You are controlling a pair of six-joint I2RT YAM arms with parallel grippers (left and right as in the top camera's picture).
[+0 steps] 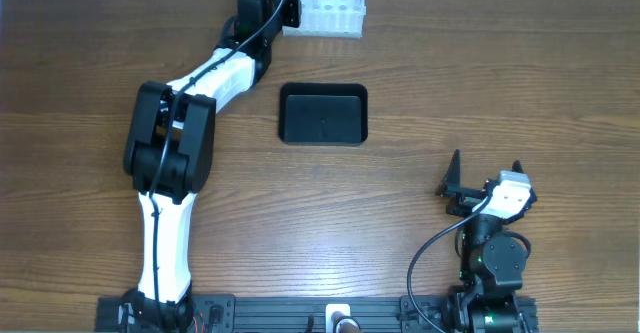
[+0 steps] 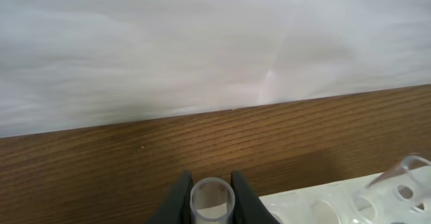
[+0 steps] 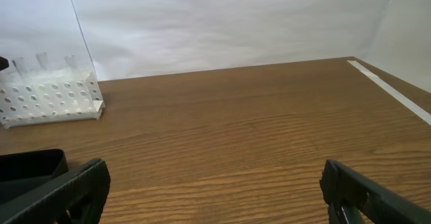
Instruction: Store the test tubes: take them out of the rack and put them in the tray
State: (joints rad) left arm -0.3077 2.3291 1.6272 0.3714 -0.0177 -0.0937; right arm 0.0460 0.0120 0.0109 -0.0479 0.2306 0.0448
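Note:
The clear plastic rack (image 1: 333,15) stands at the table's far edge with test tubes upright in it. My left gripper (image 1: 290,11) is at the rack's left end, shut on a clear test tube (image 2: 212,200) whose open mouth sits between the fingers (image 2: 180,196). In the left wrist view the rack (image 2: 316,207) lies just beside it, with another tube (image 2: 404,177) leaning further along. The black tray (image 1: 323,114) lies in front of the rack. My right gripper (image 1: 487,163) rests open near the front right, and its wrist view shows the rack (image 3: 50,97) and the tray's corner (image 3: 30,165).
A white wall (image 2: 202,42) rises just behind the table's far edge. A strip of pale tape (image 3: 390,89) runs along the table's right side. Bare wood (image 1: 480,63) spreads to the right of the rack and tray.

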